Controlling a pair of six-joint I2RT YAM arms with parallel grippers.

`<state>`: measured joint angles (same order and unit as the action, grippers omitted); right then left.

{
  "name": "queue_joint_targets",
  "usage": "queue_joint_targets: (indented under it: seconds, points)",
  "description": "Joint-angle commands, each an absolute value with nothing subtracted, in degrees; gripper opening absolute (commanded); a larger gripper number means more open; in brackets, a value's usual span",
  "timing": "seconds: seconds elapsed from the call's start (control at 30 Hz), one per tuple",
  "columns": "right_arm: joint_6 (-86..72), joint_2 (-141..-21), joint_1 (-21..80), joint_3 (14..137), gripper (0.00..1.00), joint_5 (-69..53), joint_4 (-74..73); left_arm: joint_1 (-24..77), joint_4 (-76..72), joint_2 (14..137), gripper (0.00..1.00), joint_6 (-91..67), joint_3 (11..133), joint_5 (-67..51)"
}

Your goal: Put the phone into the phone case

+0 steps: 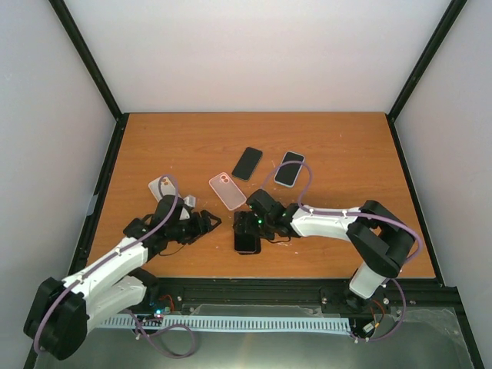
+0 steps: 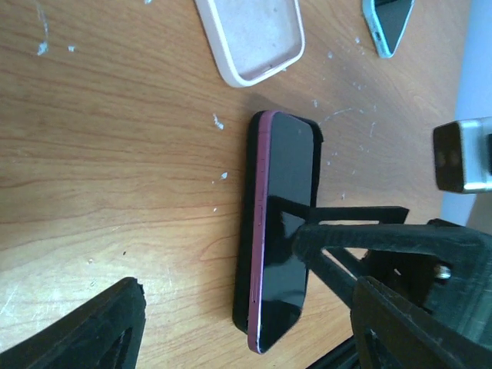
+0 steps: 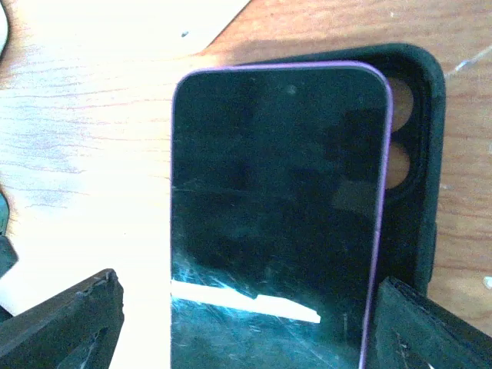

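The purple-edged phone (image 3: 277,207) is seen lying screen up right between the fingers of the right gripper (image 3: 250,286), whose jaws are spread wide with a gap on one side, so nothing is clamped. It's laid crooked over the black phone case (image 3: 419,154), which can be seen poking out beside it. The left gripper (image 2: 219,261) is held wide too, with the phone just by one finger.
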<state>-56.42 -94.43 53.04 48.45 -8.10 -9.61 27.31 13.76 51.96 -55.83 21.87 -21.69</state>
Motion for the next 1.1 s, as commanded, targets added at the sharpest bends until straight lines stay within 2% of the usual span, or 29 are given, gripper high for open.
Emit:
queue_joint_targets:
  seconds: [0.0,0.2,0.33,0.4,0.53,0.67,1.07]
  points:
    - [-55.53,-92.41,53.39,50.0,0.89,-6.31,-11.58,27.07,10.96,54.62,0.73,-54.09,22.68,-24.23]
    - [-53.16,-89.53,53.34,48.34,0.9,-6.67,-11.37,27.07,8.7,57.25,0.69,-53.89,22.32,-25.42]
    - [-50.22,-86.82,52.44,46.32,0.87,-4.52,-11.34,27.07,5.22,58.79,0.61,-54.48,21.67,-27.07]
    - [-49.66,-85.7,51.46,44.48,0.82,-5.03,-10.03,27.14,3.71,59.9,0.59,-55.03,21.22,-28.1]
    - [-49.61,-84.46,50.24,41.74,0.63,-6.57,-7.08,27.39,2.0,62.23,0.58,-55.55,20.77,-28.97]
    - [-49.7,-85.42,49.97,40.7,0.53,-7.12,-6.26,28.13,-0.34,64.97,0.54,-56.11,20.48,-29.71]
    - [-50.42,-90.91,49.55,38.8,0.51,-8.81,-1.29,30.77,-6.75,75.27,0.41,-56.89,21.85,-30.69]
